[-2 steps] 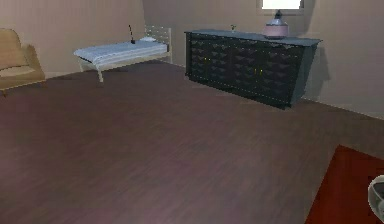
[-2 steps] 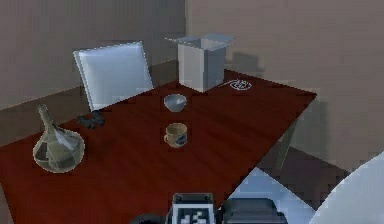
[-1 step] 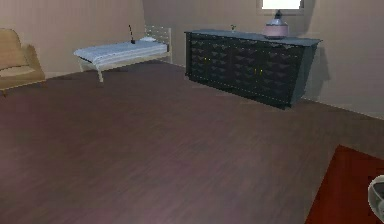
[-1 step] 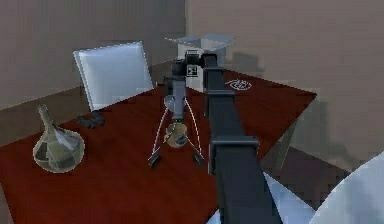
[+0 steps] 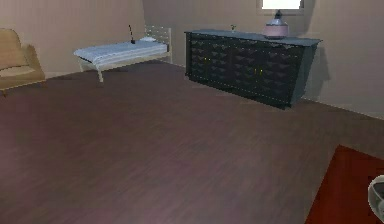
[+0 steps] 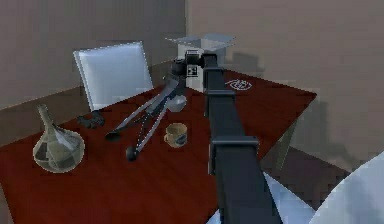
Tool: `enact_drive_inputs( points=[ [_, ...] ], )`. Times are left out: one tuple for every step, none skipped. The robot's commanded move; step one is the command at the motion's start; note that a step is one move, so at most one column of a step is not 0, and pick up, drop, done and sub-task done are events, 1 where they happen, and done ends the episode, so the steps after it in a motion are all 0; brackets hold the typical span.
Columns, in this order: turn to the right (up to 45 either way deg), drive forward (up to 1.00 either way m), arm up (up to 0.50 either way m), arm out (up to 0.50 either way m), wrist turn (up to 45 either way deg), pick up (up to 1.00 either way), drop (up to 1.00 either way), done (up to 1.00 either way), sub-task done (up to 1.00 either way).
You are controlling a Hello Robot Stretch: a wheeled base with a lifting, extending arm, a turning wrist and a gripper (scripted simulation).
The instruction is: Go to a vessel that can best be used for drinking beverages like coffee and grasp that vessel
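1. The tan cup (image 6: 177,134) stands upright on the red-brown table (image 6: 290,105), a little left of centre in the arm side view, near the left flank of the dark arm (image 6: 235,150).
2. The gripper's wrist sits higher in that frame, by the open cardboard box (image 6: 203,45), and its fingers reach down to just left of the cup.
3. The claw looks open. With only the tabletop showing between its two fingers, it seems to hold nothing.
4. As I judge it, the step in hand is lining up the grasp. The fingers look to be left of the cup and about level with it, so the arm likely needs moving sideways rather than reaching out.
5. The gripper's fingers spread just to the left of the cup. They still have to be brought to it.
6. The glass flask (image 6: 52,148) at the frame's left and the small dark bits (image 6: 93,120) lie well apart from the cup, so they pose little risk.
7. The cup looks small and probably light, so a nudge may slide it. Settle low around its body, then lift straight up.
8. In the forward view the table corner (image 5: 350,190) shows at lower right beside bare floor (image 5: 170,140), which leaves room for a small base shift.
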Motion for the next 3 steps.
enact_drive_inputs(
  points=[
    [0.0,0.0,0.0,0.0,45.0,0.0,0.0,0.0,0.0],
    [0.0,0.0,0.0,0.0,45.0,0.0,0.0,0.0,0.0],
    [0.0,0.0,0.0,0.0,33.0,0.0,0.0,0.0,0.0]
  ],
)
